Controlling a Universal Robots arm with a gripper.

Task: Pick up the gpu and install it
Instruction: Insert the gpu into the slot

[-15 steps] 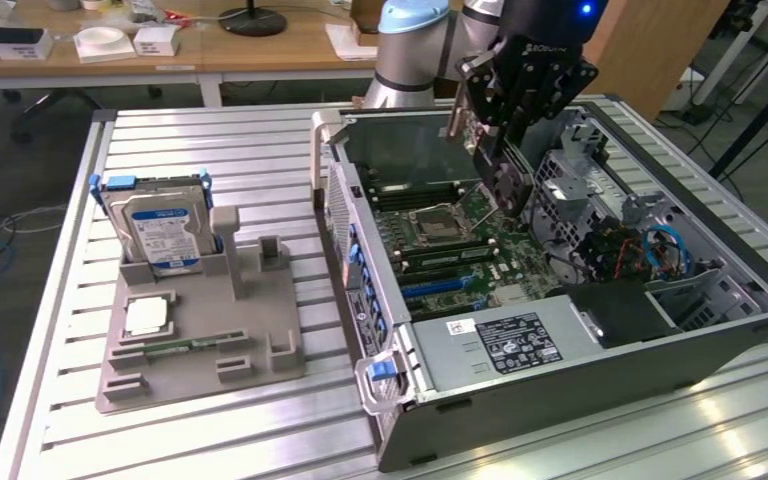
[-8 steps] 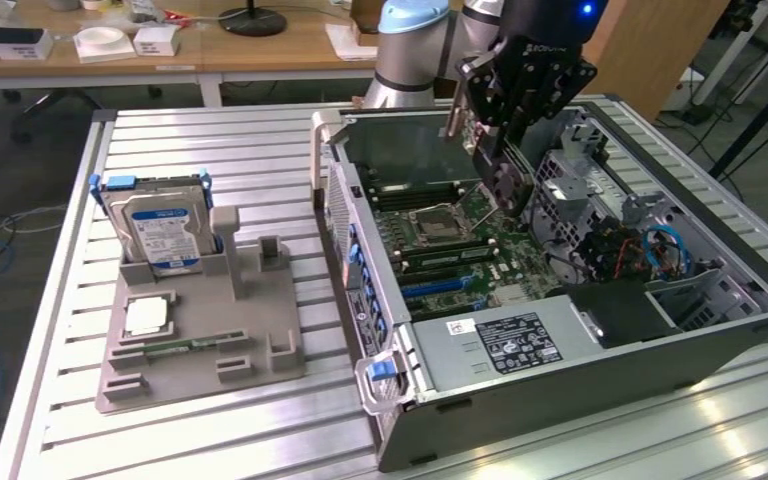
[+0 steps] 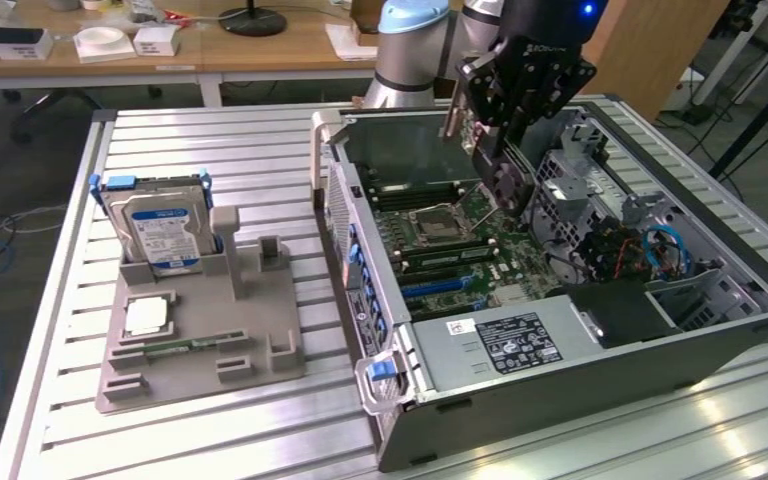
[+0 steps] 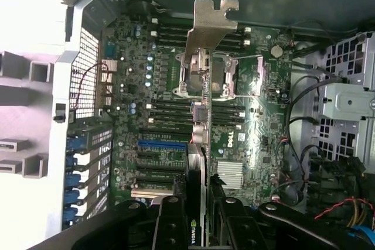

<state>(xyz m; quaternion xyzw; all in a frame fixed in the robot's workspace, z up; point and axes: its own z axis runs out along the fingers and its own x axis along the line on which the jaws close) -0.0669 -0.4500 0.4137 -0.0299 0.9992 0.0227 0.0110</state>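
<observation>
In the exterior view, the arm reaches down over the open computer case, which lies on its side on the slatted table. The gripper hangs above the motherboard, near the case's far wall, with the gpu pinched between its fingers, held up over the board and not seated in any slot. To the exterior view's left, well apart from the case, a grey holder carries a hard drive standing upright, and a small memory stick lies flat on it.

In the wrist view, the gripper is clamped on the gpu, one finger on each face. The card is seen edge-on, its pale metal bracket at the far end. Beneath it lies the motherboard. The card's line crosses the processor socket and the memory slots, and a blue slot sits just beside the near end.
</observation>
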